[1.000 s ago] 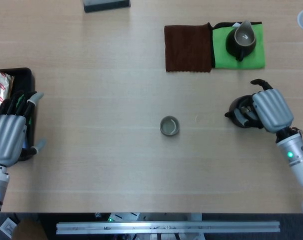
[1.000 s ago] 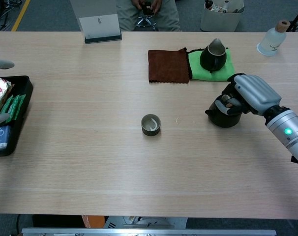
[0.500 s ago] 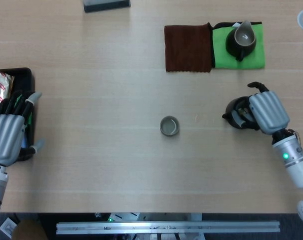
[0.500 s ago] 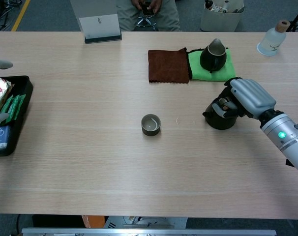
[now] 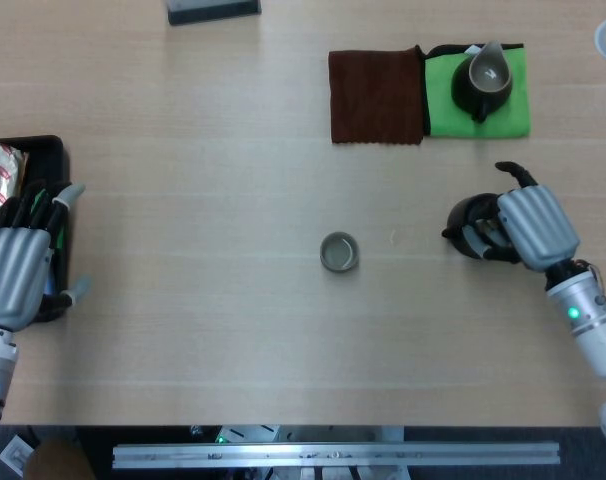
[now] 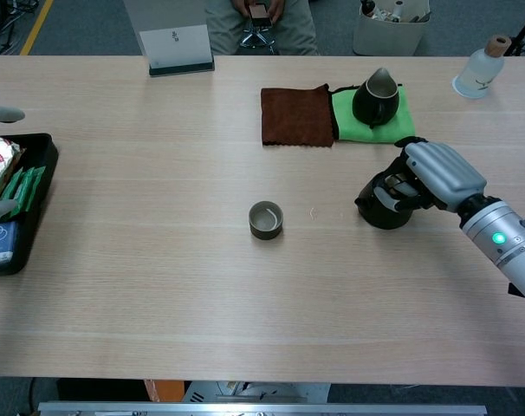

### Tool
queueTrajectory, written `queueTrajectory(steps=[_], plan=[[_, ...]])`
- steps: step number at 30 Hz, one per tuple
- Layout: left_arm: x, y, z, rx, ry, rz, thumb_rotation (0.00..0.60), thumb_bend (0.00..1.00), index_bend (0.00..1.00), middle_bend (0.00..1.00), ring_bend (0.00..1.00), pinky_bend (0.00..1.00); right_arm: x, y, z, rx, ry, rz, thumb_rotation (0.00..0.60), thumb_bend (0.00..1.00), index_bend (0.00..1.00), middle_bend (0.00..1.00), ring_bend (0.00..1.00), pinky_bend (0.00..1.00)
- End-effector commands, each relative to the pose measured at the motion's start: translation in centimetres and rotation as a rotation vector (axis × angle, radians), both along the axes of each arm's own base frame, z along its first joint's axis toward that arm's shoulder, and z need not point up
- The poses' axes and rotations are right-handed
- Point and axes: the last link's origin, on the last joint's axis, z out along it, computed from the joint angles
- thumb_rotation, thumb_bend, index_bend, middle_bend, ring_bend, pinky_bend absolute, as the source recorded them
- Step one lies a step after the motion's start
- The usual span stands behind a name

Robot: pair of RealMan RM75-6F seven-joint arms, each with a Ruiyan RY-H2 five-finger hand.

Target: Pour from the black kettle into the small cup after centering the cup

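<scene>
the right hand (image 6: 431,178) has its fingers wrapped round the squat black glazed kettle (image 6: 382,204); likely heavy and slippery, so best taken by its handle side

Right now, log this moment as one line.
phase: grasping | right hand: grips black kettle on table | left hand: open, over black tray | small cup: centered, untouched

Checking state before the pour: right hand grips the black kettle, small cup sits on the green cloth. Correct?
Not quite. The right hand does grip the black kettle, but the small cup sits on the bare table, apart from the green cloth; the chest view shows it.
</scene>
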Motion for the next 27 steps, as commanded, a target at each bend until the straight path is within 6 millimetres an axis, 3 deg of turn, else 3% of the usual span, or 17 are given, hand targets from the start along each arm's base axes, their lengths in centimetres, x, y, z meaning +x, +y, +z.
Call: queueTrajectory(steps=[1,18,27], plan=[[0.0,0.0,0.0,0.001,0.0,0.0,0.6,0.22,0.09,0.12,0.08,0.15,-0.1,0.0,0.1,0.003,0.003,-0.001,0.57,0.01,0.87,0.77,0.76,0.12],[0.4,0.1,0.1,0.005,0.0,-0.007,0.6,0.22,0.09,0.12,0.08,0.15,0.3,-0.5,1.4,0.022,0.003,0.017,0.528,0.0,0.76,0.67,0.63,0.06],[0.5,0.2,0.3,0.01,0.003,-0.01,0.6,0.22,0.09,0.12,0.08,0.15,1.0,-1.0,2.1,0.03,0.058,0.057,0.527,0.0,0.65,0.55,0.48,0.02]])
